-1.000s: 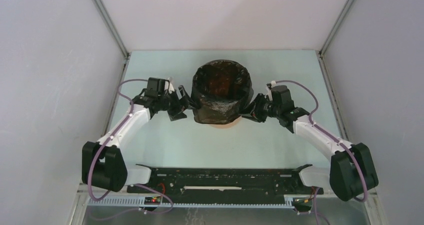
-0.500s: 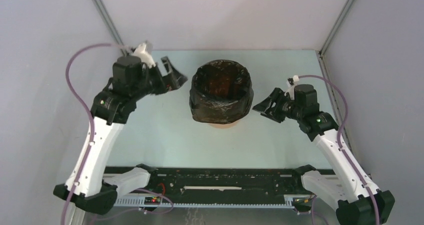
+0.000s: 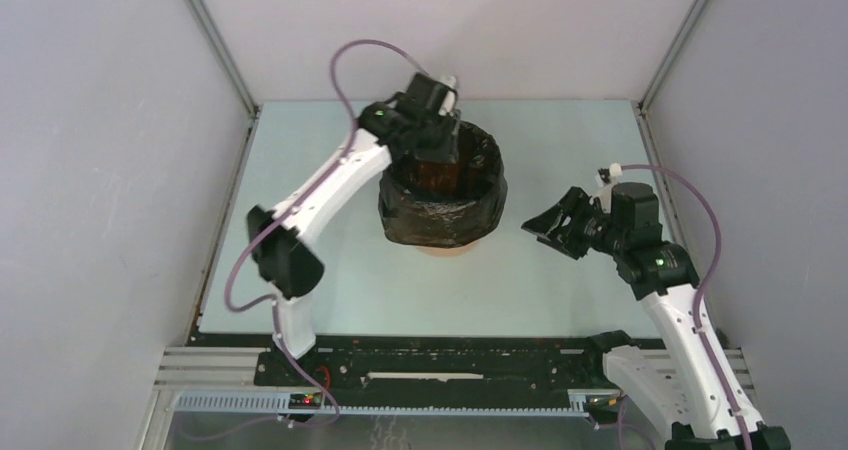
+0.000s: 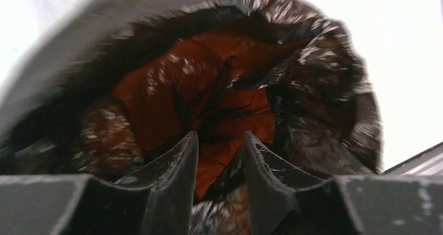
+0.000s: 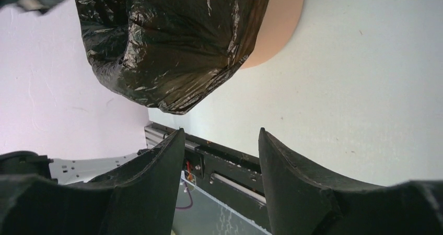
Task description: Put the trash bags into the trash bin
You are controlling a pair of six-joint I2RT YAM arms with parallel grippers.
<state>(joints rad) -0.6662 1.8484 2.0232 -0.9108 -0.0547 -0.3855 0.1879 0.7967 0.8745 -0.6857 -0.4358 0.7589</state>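
The thin, shiny black plastic bag [image 3: 440, 218] sits inside the round orange plastic bin [image 3: 447, 251]. Its top is folded down over the rim and covers most of the outside. The bin stands in the middle of the pale green table [image 3: 330, 270].

The left gripper [image 3: 440, 152] hangs over the bin's mouth and points down inside. Its fingers have a small gap and hold nothing. The right gripper [image 3: 548, 232] is to the right of the bin, not touching it, its fingers wide apart and empty.

The left wrist and top external views both show orange through the wrinkled bag inside. Only the right wrist view shows the bag's loose edge up close, with the bare orange bottom beside it.
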